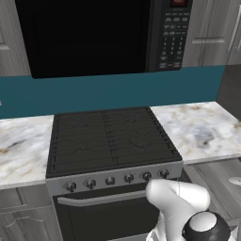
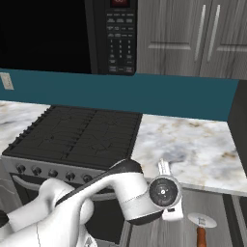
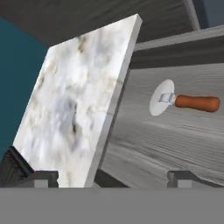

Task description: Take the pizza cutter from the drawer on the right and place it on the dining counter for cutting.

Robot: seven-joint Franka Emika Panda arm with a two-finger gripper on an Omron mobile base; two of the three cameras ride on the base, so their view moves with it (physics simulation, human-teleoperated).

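Note:
The pizza cutter (image 3: 183, 100), with a round silver wheel and a reddish-brown handle, lies flat on the grey floor of the open drawer (image 3: 166, 140). In the right base view the pizza cutter (image 2: 201, 227) lies in the drawer (image 2: 193, 205) below the marble worktop's front edge. My gripper (image 2: 167, 190) hangs over the drawer's left part, left of the cutter and apart from it. In the hand view my gripper (image 3: 113, 179) is open with nothing between the fingertips (image 3: 183, 178). The cutter's wheel (image 1: 235, 180) peeks in at the right edge of the left base view. The dining counter is out of view.
A marble worktop (image 2: 193, 144) overhangs the drawer's back, its edge (image 3: 109, 118) close to my left fingertip. The black stove (image 1: 110, 139) with knobs and oven door sits to the left. A microwave (image 1: 94, 33) hangs above, grey wall cabinets (image 2: 193, 34) to its right.

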